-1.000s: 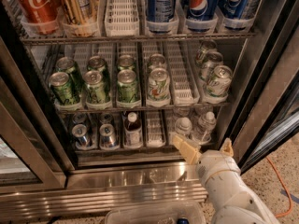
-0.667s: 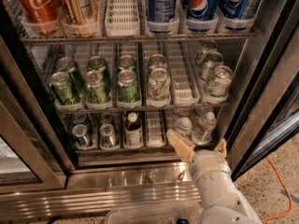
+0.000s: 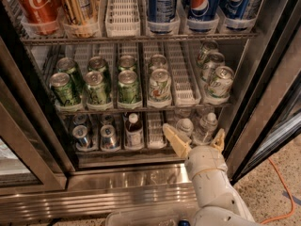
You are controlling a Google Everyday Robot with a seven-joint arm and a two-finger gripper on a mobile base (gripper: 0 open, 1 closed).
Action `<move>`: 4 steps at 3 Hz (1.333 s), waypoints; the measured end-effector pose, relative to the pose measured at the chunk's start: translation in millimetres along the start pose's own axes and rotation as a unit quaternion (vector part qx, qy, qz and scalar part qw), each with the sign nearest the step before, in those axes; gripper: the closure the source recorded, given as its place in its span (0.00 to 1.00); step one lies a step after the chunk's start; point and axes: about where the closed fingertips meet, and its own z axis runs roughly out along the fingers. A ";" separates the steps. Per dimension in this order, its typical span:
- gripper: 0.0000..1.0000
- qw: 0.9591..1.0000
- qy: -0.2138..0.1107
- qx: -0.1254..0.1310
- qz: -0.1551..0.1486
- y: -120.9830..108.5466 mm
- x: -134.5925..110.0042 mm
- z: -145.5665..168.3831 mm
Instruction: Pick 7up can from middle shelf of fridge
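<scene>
Gripper [image 3: 194,132] hangs low before the open fridge [image 3: 131,180], at the level of the lowest rack, just in front of the small water bottles [image 3: 197,126]. Its two tan fingers [image 3: 175,138] are spread wide apart and hold nothing. The 7up can [image 3: 160,84] stands upright at the front of its lane on the middle shelf [image 3: 181,81], above the gripper and a little to its left. Dark green cans [image 3: 96,86] fill the lanes left of the 7up can; the lane on its right has no can.
</scene>
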 end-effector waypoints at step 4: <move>0.00 0.992 -0.066 0.020 -0.108 -20.2 3.0 26.7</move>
